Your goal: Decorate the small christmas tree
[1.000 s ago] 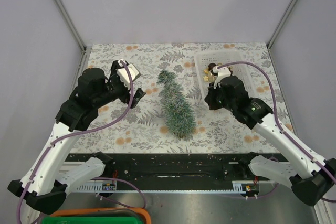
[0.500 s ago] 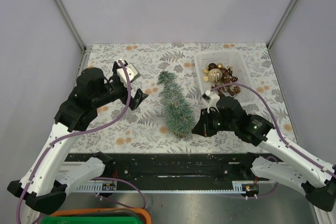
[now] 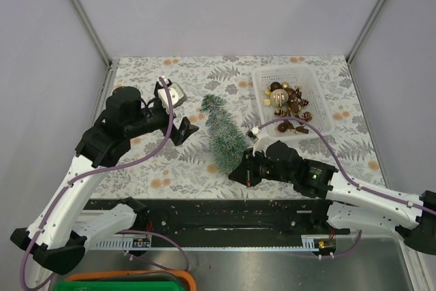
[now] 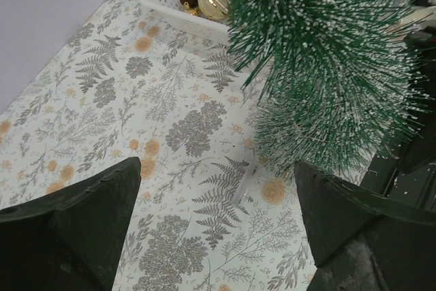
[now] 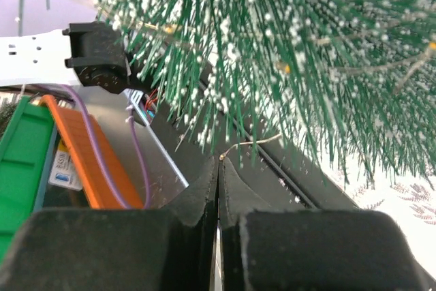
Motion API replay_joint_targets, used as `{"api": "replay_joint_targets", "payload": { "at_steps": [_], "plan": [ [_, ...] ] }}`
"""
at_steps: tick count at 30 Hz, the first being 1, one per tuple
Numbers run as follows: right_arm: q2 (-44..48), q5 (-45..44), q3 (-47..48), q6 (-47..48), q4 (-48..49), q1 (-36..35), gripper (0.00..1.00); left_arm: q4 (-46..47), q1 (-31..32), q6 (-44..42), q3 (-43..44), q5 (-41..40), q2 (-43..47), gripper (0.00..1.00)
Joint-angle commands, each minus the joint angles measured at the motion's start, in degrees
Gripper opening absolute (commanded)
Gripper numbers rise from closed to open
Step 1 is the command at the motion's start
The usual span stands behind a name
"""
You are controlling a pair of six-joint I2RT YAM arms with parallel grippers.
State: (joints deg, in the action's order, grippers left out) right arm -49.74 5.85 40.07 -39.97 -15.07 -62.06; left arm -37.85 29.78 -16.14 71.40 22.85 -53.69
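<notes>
Moved: right gripper (image 3: 240, 172) has swung from the basket (image 3: 321, 112) down to the tree's wide near end.
Right jaws: pressed together, pinching a gold thread (image 5: 248, 144) just under the bristles.
Tree (image 3: 225, 134): mid-table, wide end near, tip pointing away.
Left gripper (image 4: 216, 165): jaws spread wide, holding nothing; tree beyond them to the right, apart.
Basket: far right, baubles (image 3: 285, 99) inside.
</notes>
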Motion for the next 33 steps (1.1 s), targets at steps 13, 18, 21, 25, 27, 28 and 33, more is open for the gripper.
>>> {"api": "replay_joint_targets", "payload": {
  "at_steps": [13, 18, 21, 25, 27, 28, 33],
  "plan": [
    [-7.47, -23.43, -12.47, 18.16, 35.8, -13.61, 0.41, 4.71, 3.8, 1.2, 2.34, 1.93, -2.82, 0.99],
    [-8.89, -23.07, -13.97, 18.43, 37.92, -14.05, 0.45, 4.71, 3.88, 0.94, 2.17, 2.46, -2.65, 0.99],
    [-9.32, -23.16, -14.85, 18.78, 38.54, -14.05, 0.47, 5.06, 3.88, 0.59, 2.34, 2.37, -2.73, 0.99],
    [-9.94, -22.28, -14.59, 19.92, 36.09, -14.05, 0.48, 4.89, 3.88, 0.23, 2.78, 2.46, -2.47, 0.99],
    [-9.16, -22.37, -14.24, 20.19, 32.84, -14.14, 0.49, 4.89, 3.79, 0.06, 3.22, 2.29, -2.21, 0.99],
    [-8.28, -22.28, -14.58, 20.45, 31.69, -14.14, 0.5, 4.8, 3.88, 0.06, 3.4, 2.2, -2.03, 0.99],
    [0.32, -19.22, -15.55, 20.63, 26.07, -14.23, 0.68, 3.31, 3.79, -1.17, 5.42, 0.53, -1.15, 0.99]
  ]
}}
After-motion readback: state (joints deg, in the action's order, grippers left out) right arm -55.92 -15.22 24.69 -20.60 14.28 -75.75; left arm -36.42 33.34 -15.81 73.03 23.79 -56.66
